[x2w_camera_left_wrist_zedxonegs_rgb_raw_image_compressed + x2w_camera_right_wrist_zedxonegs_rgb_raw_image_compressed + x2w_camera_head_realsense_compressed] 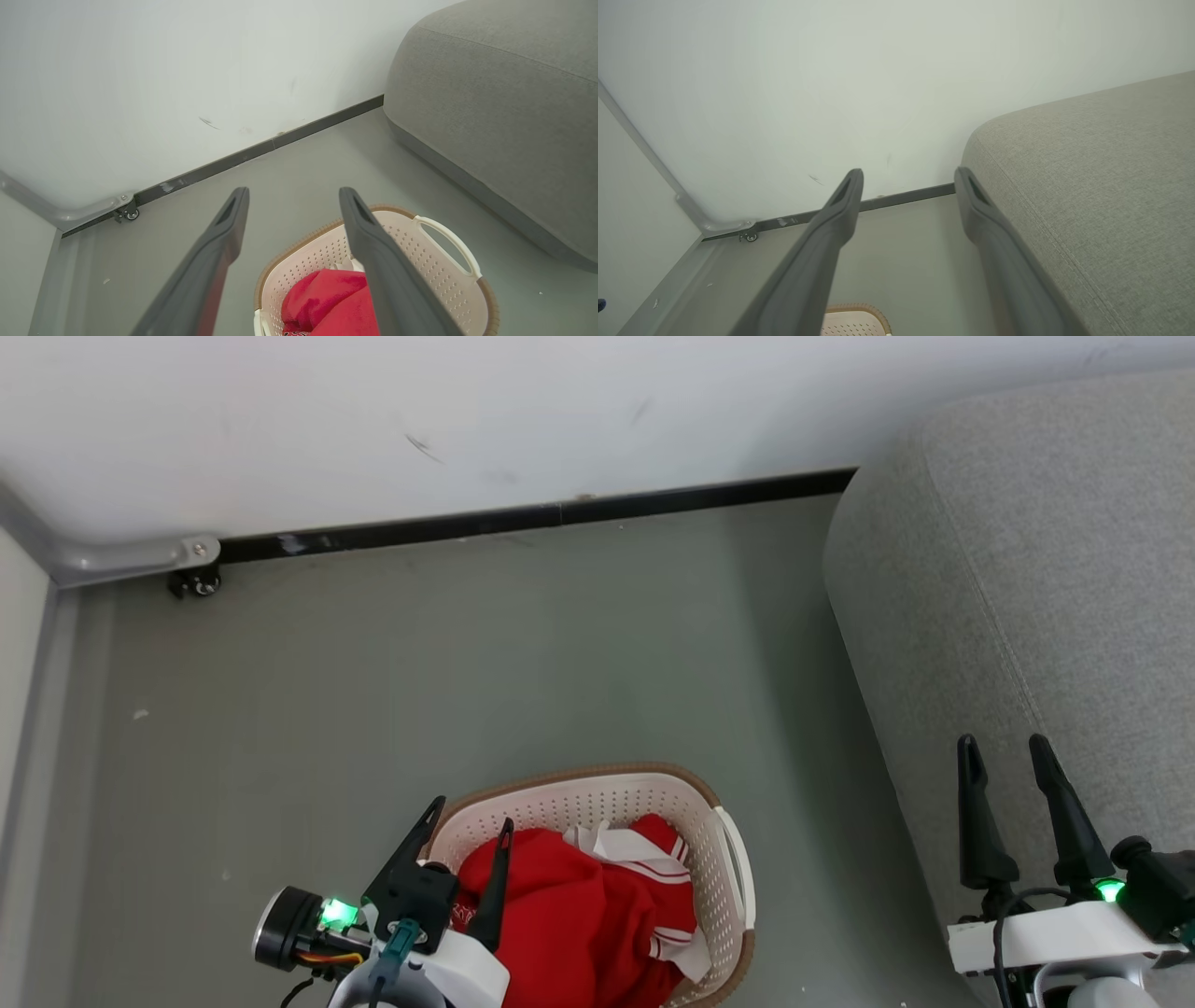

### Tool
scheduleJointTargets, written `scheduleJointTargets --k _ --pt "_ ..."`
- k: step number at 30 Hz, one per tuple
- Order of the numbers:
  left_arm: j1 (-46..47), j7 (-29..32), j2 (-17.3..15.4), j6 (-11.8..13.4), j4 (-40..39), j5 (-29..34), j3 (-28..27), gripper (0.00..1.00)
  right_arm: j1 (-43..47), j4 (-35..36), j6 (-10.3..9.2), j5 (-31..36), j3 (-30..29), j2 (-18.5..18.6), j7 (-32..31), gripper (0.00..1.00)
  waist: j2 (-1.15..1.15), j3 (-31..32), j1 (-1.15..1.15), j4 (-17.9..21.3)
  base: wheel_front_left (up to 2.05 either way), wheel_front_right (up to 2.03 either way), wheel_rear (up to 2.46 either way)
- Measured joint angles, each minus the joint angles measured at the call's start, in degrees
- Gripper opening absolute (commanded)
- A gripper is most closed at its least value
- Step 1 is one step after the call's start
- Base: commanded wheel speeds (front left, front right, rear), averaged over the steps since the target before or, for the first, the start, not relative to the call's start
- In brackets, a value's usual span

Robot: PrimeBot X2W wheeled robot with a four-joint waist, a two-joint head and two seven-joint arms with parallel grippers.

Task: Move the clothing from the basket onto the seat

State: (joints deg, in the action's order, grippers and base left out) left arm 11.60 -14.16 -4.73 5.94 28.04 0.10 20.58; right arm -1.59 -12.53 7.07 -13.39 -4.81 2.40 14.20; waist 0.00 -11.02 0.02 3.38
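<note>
Red clothing (579, 919) with white striped trim fills the cream perforated basket (719, 859) on the floor at the bottom centre of the head view. My left gripper (471, 812) hangs open over the basket's left side, nothing between its fingers. From the left wrist the clothing (327, 298) lies below my open left gripper (294, 196), inside the basket (420, 261). The grey seat (1046, 597) rises on the right. My right gripper (1006, 747) stands open above the seat's near edge, holding nothing. In the right wrist view my right gripper (908, 175) is beside the seat (1101, 186).
A white wall (467, 420) with a dark baseboard (541, 515) closes off the far side. A grey frame leg with a small caster (194, 581) stands in the far left corner. Grey floor (420, 691) lies between basket, wall and seat.
</note>
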Motion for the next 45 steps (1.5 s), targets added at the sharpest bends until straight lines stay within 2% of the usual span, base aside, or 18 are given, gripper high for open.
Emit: scheduleJointTargets --k 18,29,33,45 --pt "7.17 -0.01 0.34 -0.97 7.92 2.61 2.35 1.00 -4.87 4.78 0.00 -0.83 -0.55 0.01 0.00 1.00 0.00 -10.77 0.00 4.25 0.00 0.00 0.00" --pt "11.67 -0.05 -0.93 -1.00 12.63 5.49 4.25 1.00 -10.92 7.27 0.00 -0.83 -0.30 0.01 0.02 1.00 0.00 -17.66 0.00 6.99 0.00 0.00 0.00" --pt "13.63 -0.07 -1.51 -2.01 14.15 7.20 5.73 1.00 -13.17 7.84 0.00 -1.26 0.41 0.02 0.07 1.00 0.00 -20.57 0.00 8.11 0.00 0.00 0.00" --pt "17.12 -0.07 -2.14 -2.93 18.53 7.94 6.88 1.00 -16.91 8.31 0.00 -3.53 2.26 0.03 0.08 1.00 0.00 -26.19 0.00 10.28 0.00 0.00 0.00"
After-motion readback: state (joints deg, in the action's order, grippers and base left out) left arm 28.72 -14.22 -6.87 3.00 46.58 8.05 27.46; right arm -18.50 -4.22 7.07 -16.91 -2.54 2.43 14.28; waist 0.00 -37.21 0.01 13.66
